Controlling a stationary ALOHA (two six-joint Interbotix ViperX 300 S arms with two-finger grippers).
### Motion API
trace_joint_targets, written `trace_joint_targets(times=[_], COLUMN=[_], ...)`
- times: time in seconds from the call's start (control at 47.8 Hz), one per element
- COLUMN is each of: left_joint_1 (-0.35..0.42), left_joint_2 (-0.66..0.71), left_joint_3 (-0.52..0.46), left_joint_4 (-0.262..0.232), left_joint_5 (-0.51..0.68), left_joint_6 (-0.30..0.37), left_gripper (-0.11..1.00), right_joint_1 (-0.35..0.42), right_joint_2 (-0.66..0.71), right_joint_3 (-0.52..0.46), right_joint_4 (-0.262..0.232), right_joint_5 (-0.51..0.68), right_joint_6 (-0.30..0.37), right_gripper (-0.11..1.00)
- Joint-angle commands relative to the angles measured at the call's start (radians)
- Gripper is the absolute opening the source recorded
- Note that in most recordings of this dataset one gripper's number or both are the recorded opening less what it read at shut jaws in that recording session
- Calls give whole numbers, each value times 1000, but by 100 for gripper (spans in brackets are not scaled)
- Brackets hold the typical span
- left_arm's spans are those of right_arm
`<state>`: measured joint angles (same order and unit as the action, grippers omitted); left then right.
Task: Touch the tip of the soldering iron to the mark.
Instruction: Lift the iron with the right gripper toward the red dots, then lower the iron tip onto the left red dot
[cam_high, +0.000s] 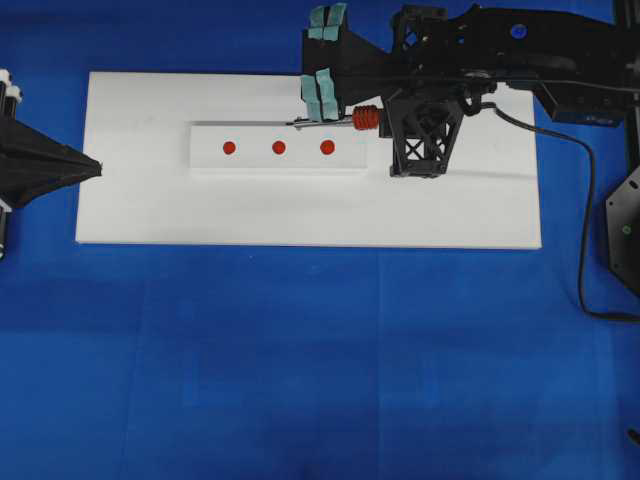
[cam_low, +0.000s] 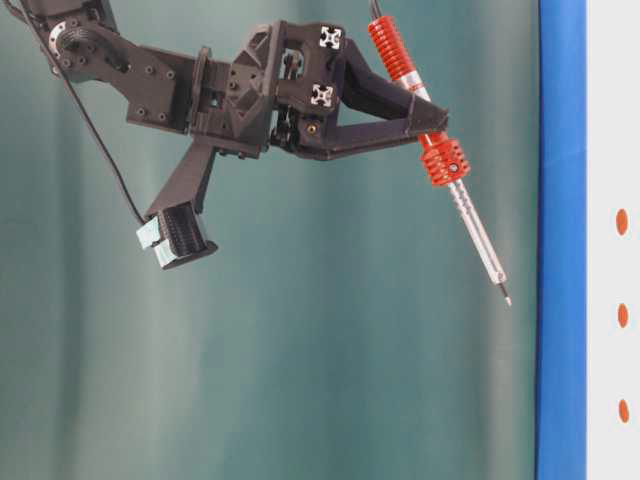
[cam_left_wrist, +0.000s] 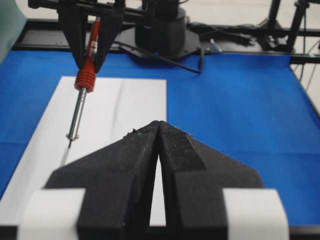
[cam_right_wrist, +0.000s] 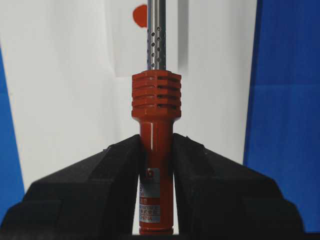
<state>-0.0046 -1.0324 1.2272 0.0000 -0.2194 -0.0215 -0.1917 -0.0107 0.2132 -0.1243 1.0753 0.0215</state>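
While clamped on soldering iron (cam_right_wrist: 155, 150) handle | right gripper (cam_right_wrist: 156, 165) | tip (cam_low: 506, 298) above board

The soldering iron (cam_right_wrist: 155, 150) has a glossy red-orange ribbed plastic handle and a shiny perforated metal shaft. The right claw (cam_right_wrist: 155, 200) looks like matt, grainy black plastic. The white board (cam_high: 150, 210) is smooth and matt, and the table (cam_high: 300, 370) wears blue cloth.
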Motion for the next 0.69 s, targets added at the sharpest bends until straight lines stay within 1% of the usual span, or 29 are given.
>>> trace_joint_targets(times=[0.0,0.126,0.67], left_joint_1=[2,2,2], left_joint_2=[6,6,5], left_joint_3=[-9,-9,-9], left_joint_4=[2,3,2], left_joint_5=[-8,-8,-8], left_joint_6=[0,0,2], left_gripper=[0,0,0], right_joint_1=[2,3,6], right_joint_2=[-23,-23,-14], right_joint_3=[-28,-29,-29], right_joint_4=[2,2,6], right_joint_5=[-25,-44,-61], right_joint_6=[-2,-9,-11], right_gripper=[7,7,7])
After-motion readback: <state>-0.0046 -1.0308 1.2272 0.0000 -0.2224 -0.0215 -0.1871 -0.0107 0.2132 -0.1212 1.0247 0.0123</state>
